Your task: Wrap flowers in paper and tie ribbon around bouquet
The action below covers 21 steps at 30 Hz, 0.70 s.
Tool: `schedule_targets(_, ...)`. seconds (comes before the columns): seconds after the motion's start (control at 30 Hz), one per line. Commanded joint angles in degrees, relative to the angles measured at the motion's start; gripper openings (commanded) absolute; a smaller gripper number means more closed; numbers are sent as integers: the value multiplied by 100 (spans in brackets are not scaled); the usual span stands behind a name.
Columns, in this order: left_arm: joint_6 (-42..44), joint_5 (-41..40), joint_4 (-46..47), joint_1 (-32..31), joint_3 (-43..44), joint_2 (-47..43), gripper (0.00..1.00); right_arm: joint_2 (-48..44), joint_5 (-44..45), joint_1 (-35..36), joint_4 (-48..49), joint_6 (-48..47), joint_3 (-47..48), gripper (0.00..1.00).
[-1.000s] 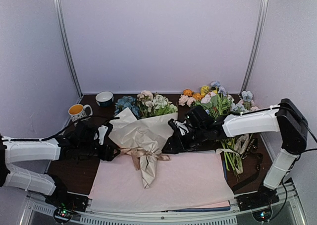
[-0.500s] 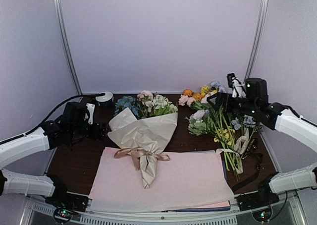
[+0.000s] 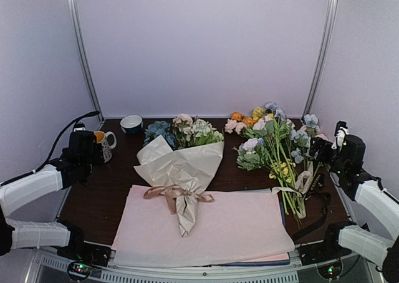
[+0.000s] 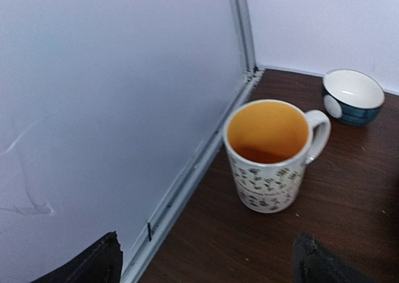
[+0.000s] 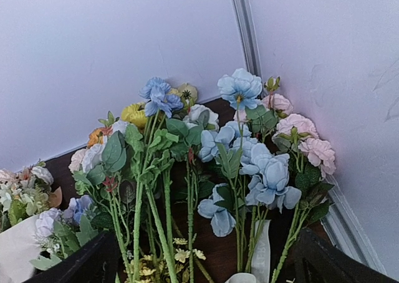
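Top external alone: bouquet [image 3: 182, 164] (with ribbon [image 3: 177, 194])

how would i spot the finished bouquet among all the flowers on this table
Start at the pink sheet spread along the table's near edge. The bouquet lies across that sheet's far left edge, its narrow end toward the near side. Unlike the loose flowers heaped to its right, it sits in a beige paper cone tied with a tan ribbon bow.

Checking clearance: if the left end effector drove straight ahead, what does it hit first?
Likely the mug, which stands roughly dead ahead of the left end effector. The bowl sits farther back, off to the right. Depth is unclear.
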Motion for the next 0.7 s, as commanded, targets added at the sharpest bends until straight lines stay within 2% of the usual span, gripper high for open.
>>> schedule_targets(0.0,179,-1026,782,180,-310,-231,98,-328,772,-45,930,-326,-482,100)
schedule_targets(0.13,413,-1698,1344,205,-801,-466,98,-512,1068,-50,1396,-238,-918,100)
schedule_targets(0.27,863,-1799,2754,239,-1558,-285,98,-395,1634,-45,1540,-133,-1066,100)
schedule_targets(0.33,851,-1439,2672,249,-1568,-298,98,-306,1745,-46,1540,-125,-1062,100)
schedule_targets(0.5,1587,-447,4148,334,-2017,-138,98,-69,1723,-46,1893,-159,-1189,100)
schedule_targets(0.67,1707,343,4830,532,-2196,-31,98,82,1765,-47,2275,-202,-1370,100)
